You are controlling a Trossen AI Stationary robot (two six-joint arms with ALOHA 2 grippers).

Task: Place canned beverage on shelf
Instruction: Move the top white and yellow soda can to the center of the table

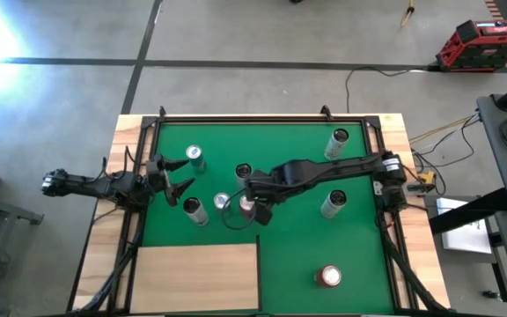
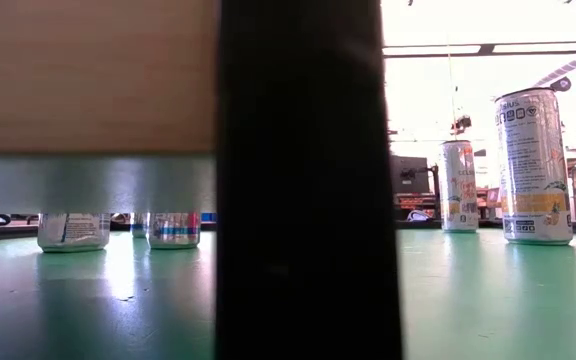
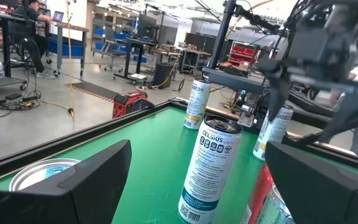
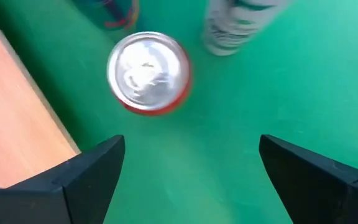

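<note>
A red can [image 4: 148, 73] with a silver top stands upright on the green mat [image 1: 297, 246], close to the far right corner of the shelf [image 1: 196, 275], a pale wood panel at the mat's near left. My right gripper [image 1: 255, 210] hangs open just above this can, pointing down; in its wrist view [image 4: 191, 168] the can lies ahead of the fingertips, not between them. My left gripper [image 1: 186, 175] is open and empty at the mat's left side, pointing toward a white Celsius can [image 3: 207, 168].
Several other cans stand on the mat: near my left gripper [image 1: 194, 156] [image 1: 194, 210], at the middle [image 1: 243, 170] [image 1: 222, 202], at the right [image 1: 338, 141] [image 1: 333, 203], and a red one near the front [image 1: 330, 276]. A dark post [image 2: 308, 180] blocks the low view's middle.
</note>
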